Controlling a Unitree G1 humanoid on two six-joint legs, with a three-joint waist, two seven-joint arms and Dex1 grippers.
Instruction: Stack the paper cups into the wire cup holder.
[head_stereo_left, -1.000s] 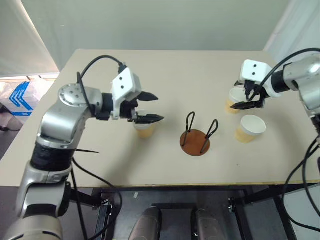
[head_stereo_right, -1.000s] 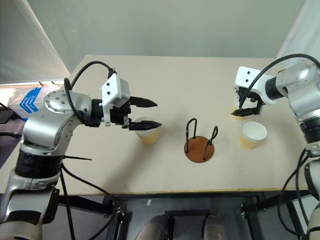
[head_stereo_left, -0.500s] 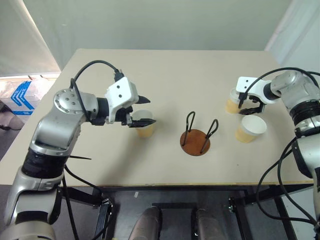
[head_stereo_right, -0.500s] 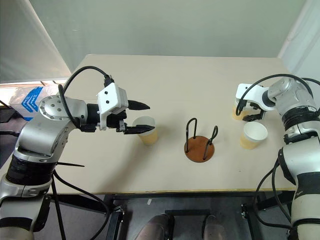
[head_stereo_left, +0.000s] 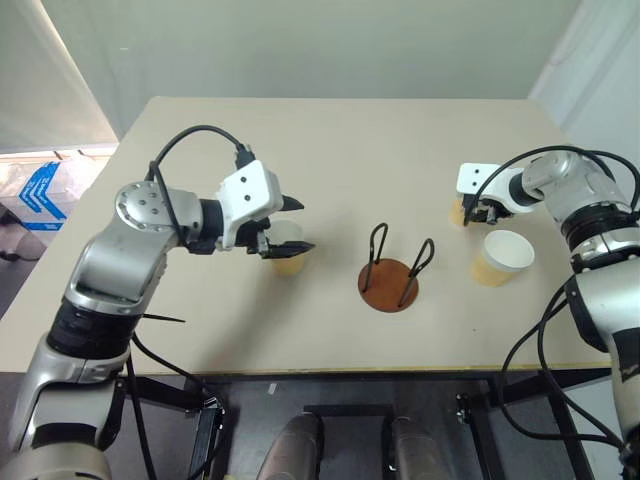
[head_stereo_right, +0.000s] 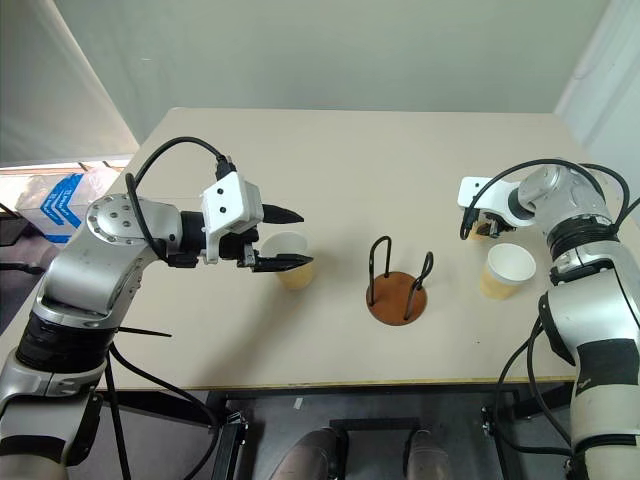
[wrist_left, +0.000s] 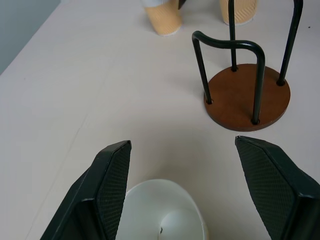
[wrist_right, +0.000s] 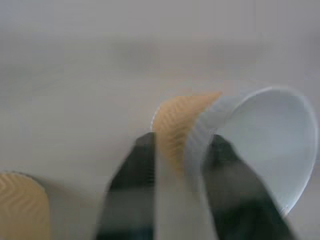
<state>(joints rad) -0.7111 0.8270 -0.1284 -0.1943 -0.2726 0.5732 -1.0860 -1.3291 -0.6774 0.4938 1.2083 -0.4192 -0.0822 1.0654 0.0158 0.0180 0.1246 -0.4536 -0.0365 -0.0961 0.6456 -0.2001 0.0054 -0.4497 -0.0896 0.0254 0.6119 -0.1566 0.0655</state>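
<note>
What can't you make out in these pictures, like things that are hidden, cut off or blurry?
- Far right cup: blurred in the right wrist view; in the head views the right gripper and its white camera box cover most of it.
- Whether that cup is firmly gripped: the fingers smear into it.
- Left cup: cut off by the left wrist view's edge; its side is unseen between the open left gripper.
- Two far cups: tops cropped in the left wrist view.

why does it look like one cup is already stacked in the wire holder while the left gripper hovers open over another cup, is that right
Not quite. The wire cup holder stands empty, as the left eye view shows. The left gripper does hover open over a paper cup.
</note>
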